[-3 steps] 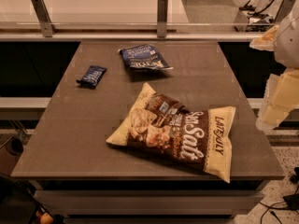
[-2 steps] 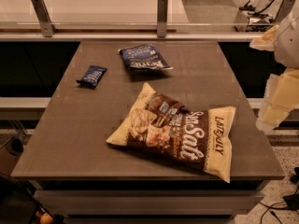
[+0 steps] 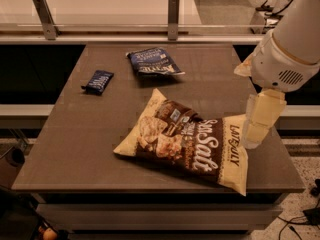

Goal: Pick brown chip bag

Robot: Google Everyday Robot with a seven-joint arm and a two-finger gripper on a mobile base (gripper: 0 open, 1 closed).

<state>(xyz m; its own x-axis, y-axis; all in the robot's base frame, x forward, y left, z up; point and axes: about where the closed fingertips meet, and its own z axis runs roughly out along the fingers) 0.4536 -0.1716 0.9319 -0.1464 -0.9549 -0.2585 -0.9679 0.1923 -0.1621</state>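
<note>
The brown chip bag (image 3: 185,144), which we judge light, crinkly and crushable, is best pinched at its cream end beside the gripper (image 3: 257,129), which is fully open.

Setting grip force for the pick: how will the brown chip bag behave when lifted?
The brown chip bag looks puffed and crinkly, so likely light, and would probably dent and flex rather than stay stiff. Its glossy film may be slippery. It lies flat, so rolling seems unlikely. The claw hangs beside its Late July end.
</note>
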